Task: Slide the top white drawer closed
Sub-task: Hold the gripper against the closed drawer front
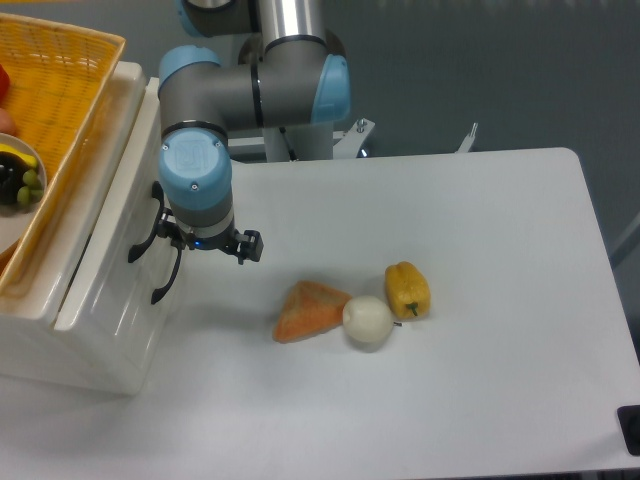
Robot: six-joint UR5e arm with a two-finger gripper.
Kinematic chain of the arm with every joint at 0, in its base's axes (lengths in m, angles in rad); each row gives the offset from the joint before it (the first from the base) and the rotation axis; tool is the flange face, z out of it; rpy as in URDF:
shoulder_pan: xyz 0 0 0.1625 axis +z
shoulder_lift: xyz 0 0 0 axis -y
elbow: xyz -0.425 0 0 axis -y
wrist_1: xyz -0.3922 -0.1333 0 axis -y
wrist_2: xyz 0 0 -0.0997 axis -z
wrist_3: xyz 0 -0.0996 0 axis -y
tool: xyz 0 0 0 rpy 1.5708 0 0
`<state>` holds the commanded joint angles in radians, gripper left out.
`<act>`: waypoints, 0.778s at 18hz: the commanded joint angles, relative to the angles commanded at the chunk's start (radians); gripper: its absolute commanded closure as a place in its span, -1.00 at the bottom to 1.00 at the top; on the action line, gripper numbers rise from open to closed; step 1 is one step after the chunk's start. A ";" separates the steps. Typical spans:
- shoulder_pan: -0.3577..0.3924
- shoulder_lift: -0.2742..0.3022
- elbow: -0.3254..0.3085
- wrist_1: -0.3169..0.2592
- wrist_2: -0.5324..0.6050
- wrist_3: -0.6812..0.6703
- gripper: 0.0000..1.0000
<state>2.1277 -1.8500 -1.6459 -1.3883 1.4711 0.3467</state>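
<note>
One claw [197, 242] is all you have here, and it sits low against the front face of the top white drawer [105, 255], right by the drawer's black handle [143, 235]; its fingers show beside the wrist housing from above, so you can tell that they are spread wide. The drawer looks almost home in the cabinet [70, 345], with only a thin gap showing along its top edge, so judge the task as near its end. Your main risk is pushing on once the drawer seats: the load would then go into the cabinet and could shove it across the table [480, 240] or jolt the orange basket [55, 90] perched on top. Watch too that a finger does not snag on either the upper handle or the lower handle [166, 280] just beneath it. Near the claw, the carrot-coloured piece [310, 310], white ball [367, 320] and yellow pepper [407, 289] lie clear of the push line.
</note>
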 joint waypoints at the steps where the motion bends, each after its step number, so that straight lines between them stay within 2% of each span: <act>1: -0.006 -0.002 -0.002 0.000 0.000 0.000 -1.00; 14: -0.003 0.008 0.000 0.000 0.005 0.002 -1.00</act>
<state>2.1245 -1.8423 -1.6460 -1.3883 1.4757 0.3482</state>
